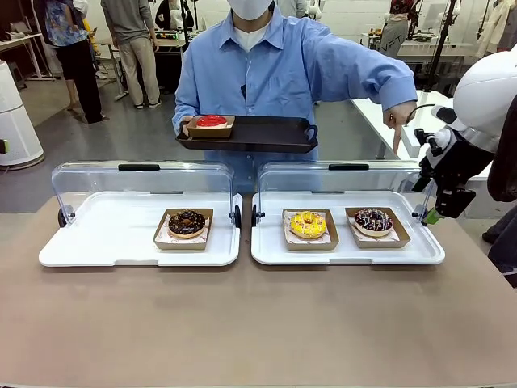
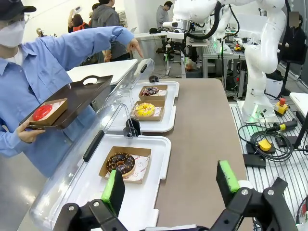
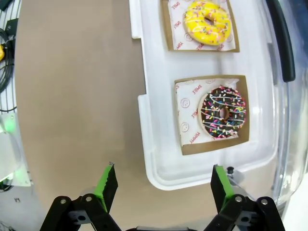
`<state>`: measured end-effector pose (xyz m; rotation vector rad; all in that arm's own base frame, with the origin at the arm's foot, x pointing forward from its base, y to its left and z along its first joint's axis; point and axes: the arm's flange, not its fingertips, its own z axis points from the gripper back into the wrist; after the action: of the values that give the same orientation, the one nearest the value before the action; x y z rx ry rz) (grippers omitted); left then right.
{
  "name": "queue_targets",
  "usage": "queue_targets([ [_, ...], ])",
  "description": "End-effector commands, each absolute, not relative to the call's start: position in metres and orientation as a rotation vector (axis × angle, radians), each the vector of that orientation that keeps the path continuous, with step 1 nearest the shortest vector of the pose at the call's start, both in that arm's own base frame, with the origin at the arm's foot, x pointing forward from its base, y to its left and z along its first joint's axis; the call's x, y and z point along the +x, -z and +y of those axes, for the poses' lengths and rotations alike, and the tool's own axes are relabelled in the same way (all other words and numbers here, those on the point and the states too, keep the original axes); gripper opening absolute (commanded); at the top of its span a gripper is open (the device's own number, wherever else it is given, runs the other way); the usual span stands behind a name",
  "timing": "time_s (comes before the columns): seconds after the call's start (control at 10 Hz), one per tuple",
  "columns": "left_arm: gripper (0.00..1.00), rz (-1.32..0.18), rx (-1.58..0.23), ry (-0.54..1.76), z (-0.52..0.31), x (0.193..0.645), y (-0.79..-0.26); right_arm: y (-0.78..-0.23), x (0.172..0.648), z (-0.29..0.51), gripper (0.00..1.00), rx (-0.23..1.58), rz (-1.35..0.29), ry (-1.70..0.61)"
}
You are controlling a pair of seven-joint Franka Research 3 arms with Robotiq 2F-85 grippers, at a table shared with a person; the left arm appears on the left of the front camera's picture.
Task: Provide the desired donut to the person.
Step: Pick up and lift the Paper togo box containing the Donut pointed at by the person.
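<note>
The person (image 1: 275, 65) in a light-blue shirt holds a black serving tray (image 1: 266, 137) carrying a red-glazed donut (image 1: 212, 121). Their other hand (image 1: 396, 120) points a finger down behind the right end of the right tray, near the chocolate sprinkled donut (image 1: 373, 220) (image 3: 223, 112). A yellow donut (image 1: 308, 225) (image 3: 208, 22) lies beside it. A chocolate donut (image 1: 187, 224) (image 2: 121, 163) lies in the left tray. My right gripper (image 1: 434, 212) (image 3: 163, 182) hovers open beside the right tray's end, to the right of the sprinkled donut. My left gripper (image 2: 170, 185) hangs open above the table, away from the chocolate donut.
Each donut sits in a brown cardboard holder. Two white trays (image 1: 105, 250) (image 1: 420, 255) stand side by side, their clear lids (image 1: 141, 182) (image 1: 339, 179) raised at the far side. Bare brown tabletop (image 1: 258, 323) lies in front. Other people stand far behind.
</note>
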<state>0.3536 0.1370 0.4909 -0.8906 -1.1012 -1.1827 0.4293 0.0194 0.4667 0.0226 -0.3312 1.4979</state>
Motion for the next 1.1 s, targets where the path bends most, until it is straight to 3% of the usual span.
queue_targets([
  [0.0, 1.00, -1.109, -0.879, 1.173, 0.138, 0.354, -0.490, -0.467, 0.428, 0.019, 1.00, 0.013, -0.326, -1.503],
  [0.7, 1.00, -1.109, -0.879, 1.173, 0.138, 0.354, -0.490, -0.467, 0.429, 0.019, 1.00, 0.021, -0.332, -1.498],
  [1.0, 1.00, -1.109, -0.879, 1.173, 0.138, 0.354, -0.490, -0.436, 0.427, 0.029, 1.00, -0.043, -0.247, -1.493],
])
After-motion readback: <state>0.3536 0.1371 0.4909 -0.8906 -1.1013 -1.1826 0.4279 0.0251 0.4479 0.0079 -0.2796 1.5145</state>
